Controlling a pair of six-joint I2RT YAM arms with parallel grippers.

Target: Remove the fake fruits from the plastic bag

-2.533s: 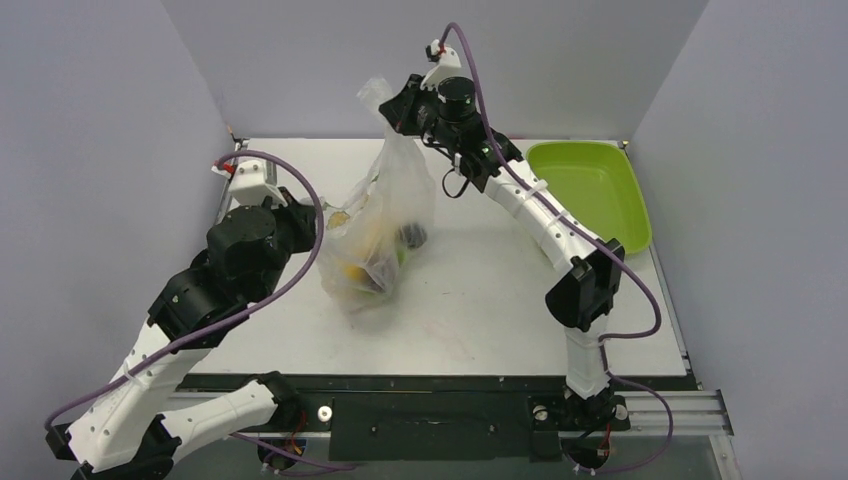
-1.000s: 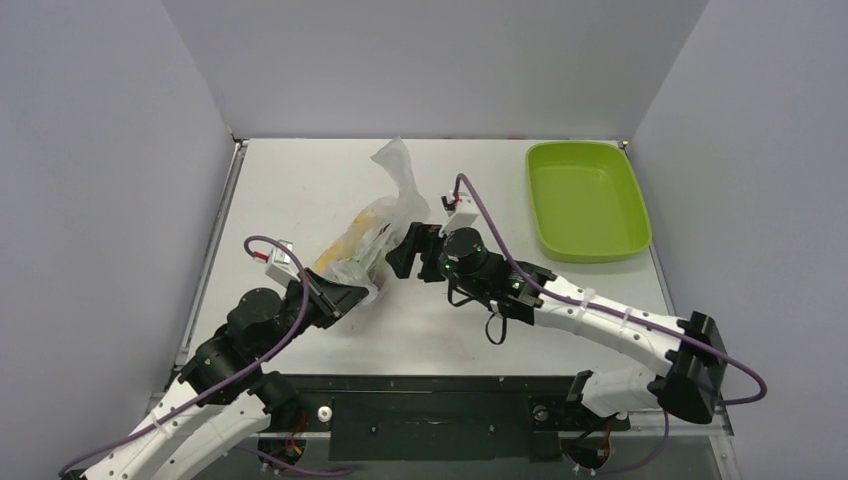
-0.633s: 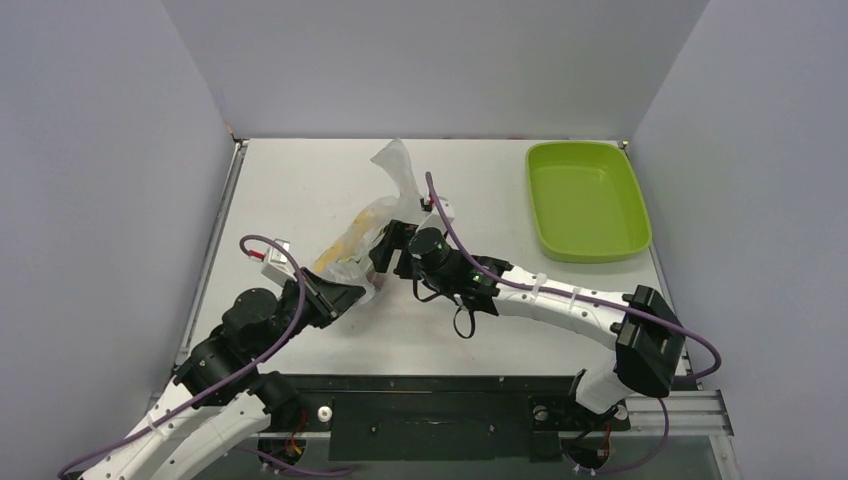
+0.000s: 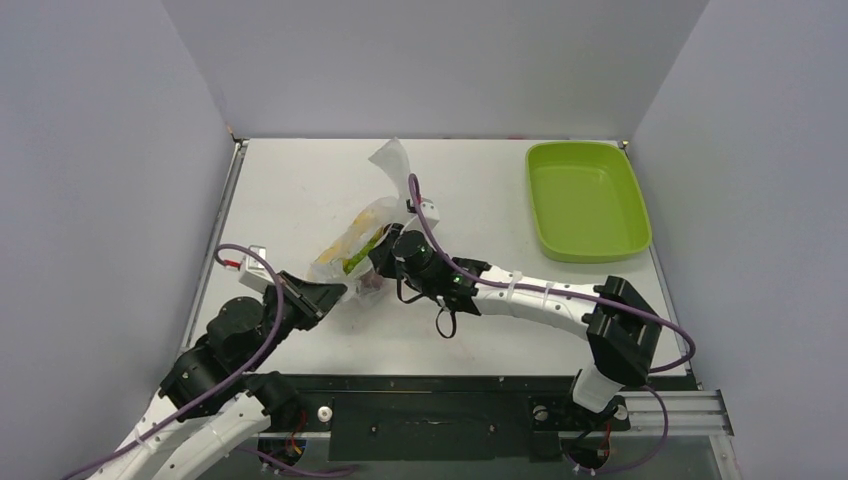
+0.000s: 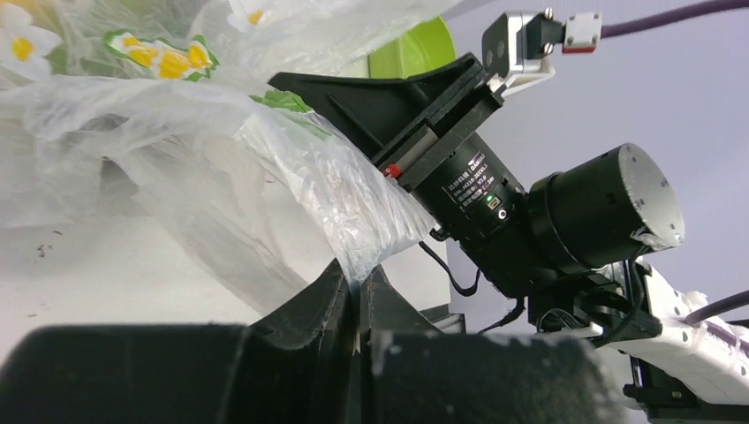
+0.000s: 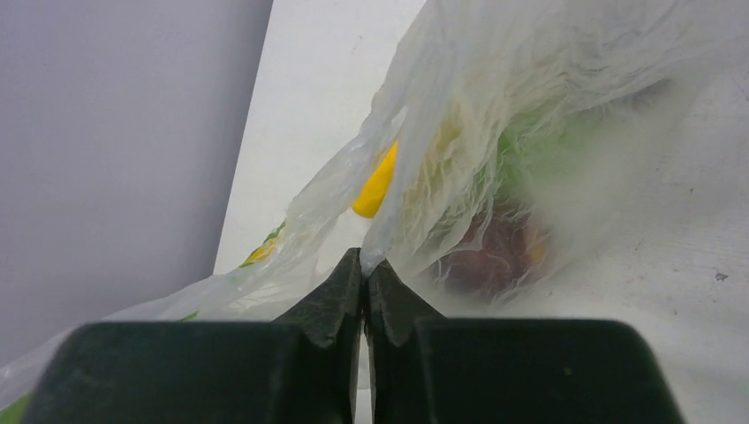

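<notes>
The left gripper (image 5: 358, 296) is pinched fully closed on a fold of the plastic bag (image 5: 291, 177). The right gripper (image 6: 364, 269) is likewise closed on film at another edge. Pulling apart hard could tear the film or let it slip. The fake fruits (image 6: 378, 184) lie inside, on the table (image 4: 480, 190), behind bunched film. The lime-green tray (image 4: 585, 200) sits well apart.

Fake fruits (image 4: 351, 261) in plastic bag (image 4: 394, 170), left tool (image 5: 358, 284) near-left, right tool (image 6: 364, 262) right, tray (image 4: 586, 202) far right

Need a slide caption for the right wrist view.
Right gripper shut on the plastic bag, fake fruits showing through the film.
</notes>
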